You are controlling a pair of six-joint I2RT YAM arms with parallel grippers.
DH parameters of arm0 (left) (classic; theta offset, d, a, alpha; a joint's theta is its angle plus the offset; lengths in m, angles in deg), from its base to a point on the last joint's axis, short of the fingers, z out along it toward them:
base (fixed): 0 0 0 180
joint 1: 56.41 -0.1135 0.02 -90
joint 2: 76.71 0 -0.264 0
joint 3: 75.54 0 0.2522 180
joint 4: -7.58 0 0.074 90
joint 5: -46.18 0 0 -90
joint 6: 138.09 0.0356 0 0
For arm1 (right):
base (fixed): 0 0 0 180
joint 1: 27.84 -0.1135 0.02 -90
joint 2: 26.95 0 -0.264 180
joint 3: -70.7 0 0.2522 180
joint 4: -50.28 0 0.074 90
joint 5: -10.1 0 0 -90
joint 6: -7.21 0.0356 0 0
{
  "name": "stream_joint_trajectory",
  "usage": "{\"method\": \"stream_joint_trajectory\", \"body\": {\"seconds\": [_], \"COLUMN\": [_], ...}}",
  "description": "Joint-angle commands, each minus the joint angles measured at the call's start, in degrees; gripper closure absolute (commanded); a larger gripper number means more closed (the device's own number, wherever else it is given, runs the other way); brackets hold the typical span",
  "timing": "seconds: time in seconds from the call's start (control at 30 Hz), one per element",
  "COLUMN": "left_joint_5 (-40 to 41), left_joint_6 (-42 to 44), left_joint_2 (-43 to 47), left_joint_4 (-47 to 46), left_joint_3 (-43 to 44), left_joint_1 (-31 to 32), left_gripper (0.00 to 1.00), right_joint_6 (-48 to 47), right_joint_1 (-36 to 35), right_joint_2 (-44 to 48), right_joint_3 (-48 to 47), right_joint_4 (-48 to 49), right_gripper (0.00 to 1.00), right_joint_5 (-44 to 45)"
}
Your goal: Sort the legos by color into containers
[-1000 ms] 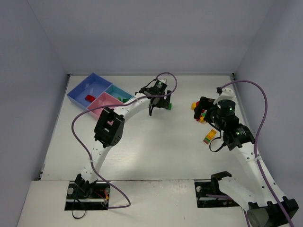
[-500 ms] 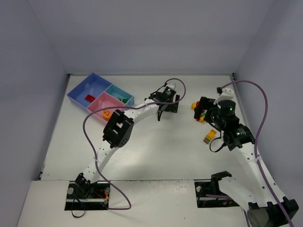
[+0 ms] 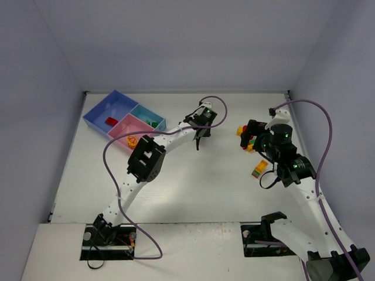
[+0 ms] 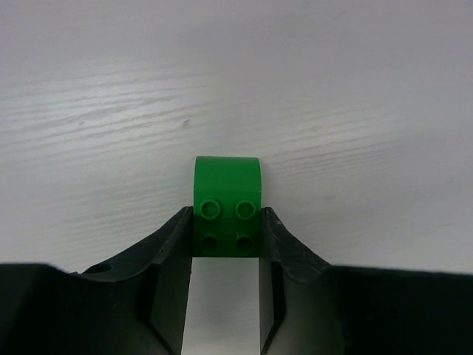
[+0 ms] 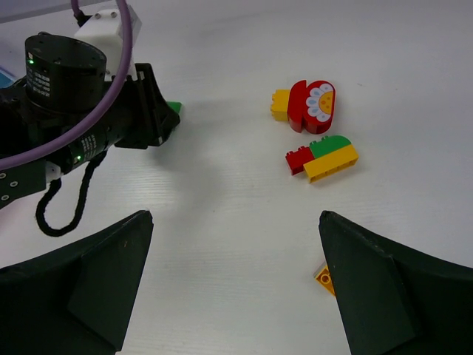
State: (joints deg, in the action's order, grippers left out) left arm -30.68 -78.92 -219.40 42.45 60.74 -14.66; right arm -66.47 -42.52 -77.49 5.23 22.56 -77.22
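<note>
Your left hand [image 4: 225,229] has just closed on the green brick [image 4: 227,185] at mid-frame, so it can go to the teal compartment [image 3: 142,111] at upper left, while your right hand [image 5: 235,237] hangs open.

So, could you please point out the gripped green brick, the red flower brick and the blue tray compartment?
small green studded plastic brick [image 4: 226,177], left wrist view, smooth face.
red flower-printed plastic brick [image 5: 321,103], right wrist view, flower print.
blue plastic tray compartment [image 3: 114,105], top view, bare floor.
</note>
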Motion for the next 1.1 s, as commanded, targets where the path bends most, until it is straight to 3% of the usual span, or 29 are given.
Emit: {"method": "stream_joint_trajectory", "body": {"seconds": [0.0,0.23,0.4,0.7,0.9,1.07], "left_joint_5": [4.2,11.7,10.1,5.6,3.7,3.3], "left_joint_6": [-4.1,-14.4,-20.9,-23.3,-24.2,-24.2], "left_joint_2": [10.6,24.4,25.2,21.0,18.8,18.9], "left_joint_4": [2.0,10.1,17.6,19.9,19.5,19.6], "left_joint_3": [-2.8,-8.2,-6.7,-4.0,-3.2,-3.2], "left_joint_1": [-3.2,-10.7,-17.1,-23.8,-25.4,-25.4], "left_gripper": [0.98,0.98,0.98,0.97,0.85,0.66], "right_joint_6": [0.1,0.1,0.1,0.2,0.3,0.8], "right_joint_1": [0.0,0.0,0.0,0.0,0.0,0.1], "right_joint_2": [0.8,-0.1,-0.3,-0.3,0.2,-0.3], "right_joint_3": [-0.4,-0.4,-0.3,-0.2,0.8,1.3], "right_joint_4": [3.1,3.1,3.4,3.7,3.7,3.7], "right_gripper": [0.08,0.08,0.08,0.08,0.08,0.08], "right_joint_5": [0.1,0.0,-0.4,-0.6,0.4,2.2]}}
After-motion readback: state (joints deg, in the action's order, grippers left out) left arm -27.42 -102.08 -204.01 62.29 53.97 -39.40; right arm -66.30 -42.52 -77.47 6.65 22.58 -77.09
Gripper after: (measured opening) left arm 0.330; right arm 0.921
